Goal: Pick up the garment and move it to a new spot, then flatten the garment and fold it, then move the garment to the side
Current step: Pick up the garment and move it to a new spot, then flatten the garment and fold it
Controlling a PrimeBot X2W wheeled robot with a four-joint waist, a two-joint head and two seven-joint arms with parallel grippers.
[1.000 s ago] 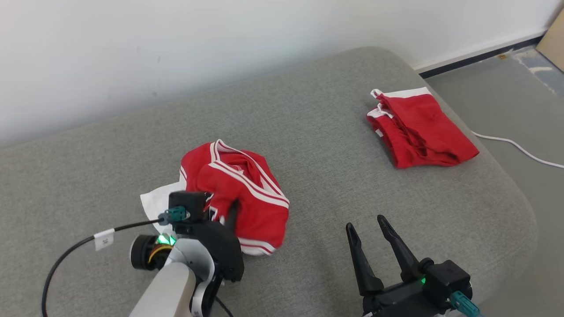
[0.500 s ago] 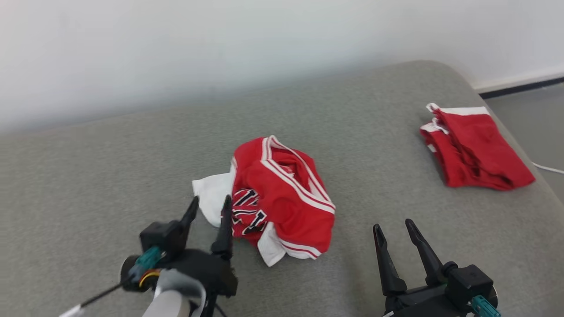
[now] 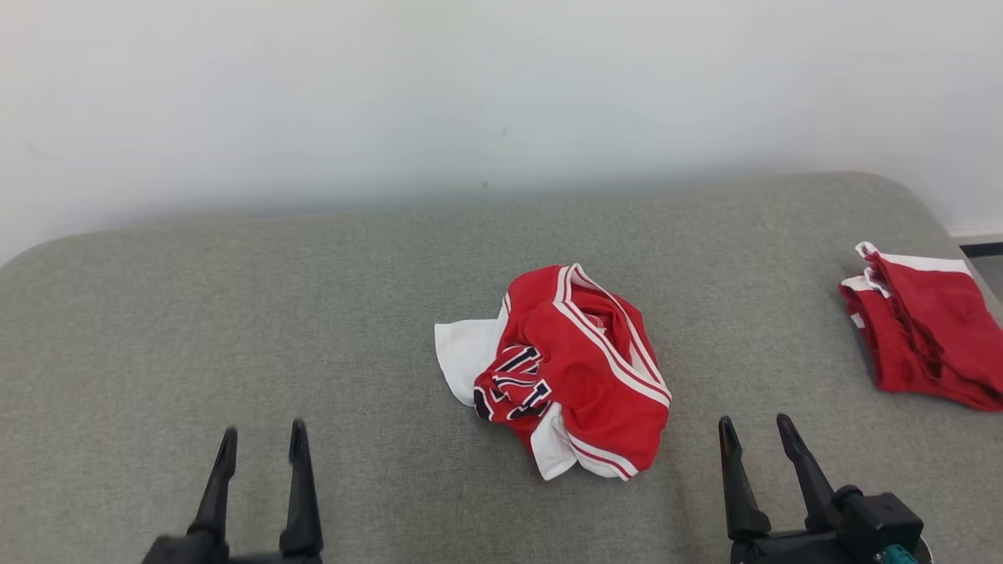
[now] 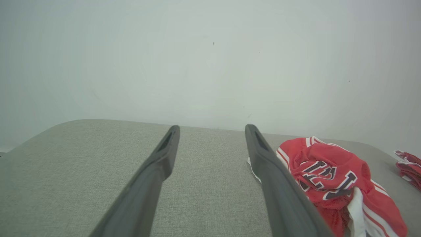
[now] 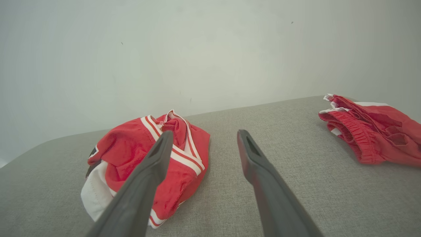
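Note:
The garment [image 3: 572, 368] is a crumpled red jersey with white stripes and dark lettering, lying in a heap mid-cushion; it also shows in the left wrist view [image 4: 332, 177] and the right wrist view [image 5: 148, 158]. My left gripper [image 3: 261, 439] stands open at the lower left, well clear of the heap, nothing between its fingers [image 4: 154, 171]. At the lower right my right gripper [image 3: 756, 431] is open too, just right of the heap and apart from it.
A second red garment [image 3: 925, 329] lies folded near the right edge of the grey cushion [image 3: 235, 313], also seen as red shorts [image 5: 368, 128]. A pale wall [image 3: 470, 94] runs along the back. Bare cushion spreads to the left.
My left gripper has let go of the jersey and pulled back to the lower left, open. The head camera has turned, shifting the whole picture. The right gripper stays open.

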